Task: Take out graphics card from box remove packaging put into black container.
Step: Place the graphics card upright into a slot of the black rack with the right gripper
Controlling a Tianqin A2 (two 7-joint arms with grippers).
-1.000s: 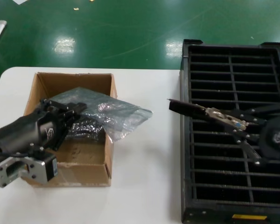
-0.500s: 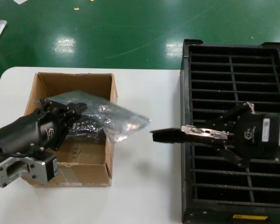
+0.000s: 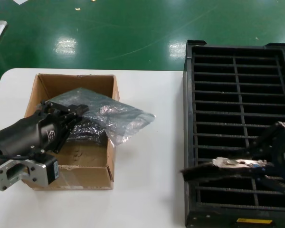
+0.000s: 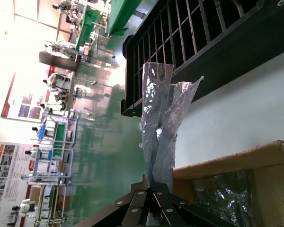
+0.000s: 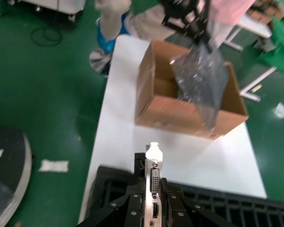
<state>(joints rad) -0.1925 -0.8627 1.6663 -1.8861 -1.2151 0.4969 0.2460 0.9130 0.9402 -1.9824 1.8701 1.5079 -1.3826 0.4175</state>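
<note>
Now your right gripper (image 3: 249, 166) is clamped on the graphics card's (image 3: 213, 169) silver bracket end, holding the card level over the near left edge of the black container (image 3: 237, 71), its dark board jutting out above the white table (image 3: 152, 190). Your left gripper (image 3: 73, 113) sits over the cardboard box (image 3: 76, 171), fingers pinched on the antistatic bag (image 3: 121, 118), which drapes across the box's right wall.

No legible text — labels unreadable.
</note>
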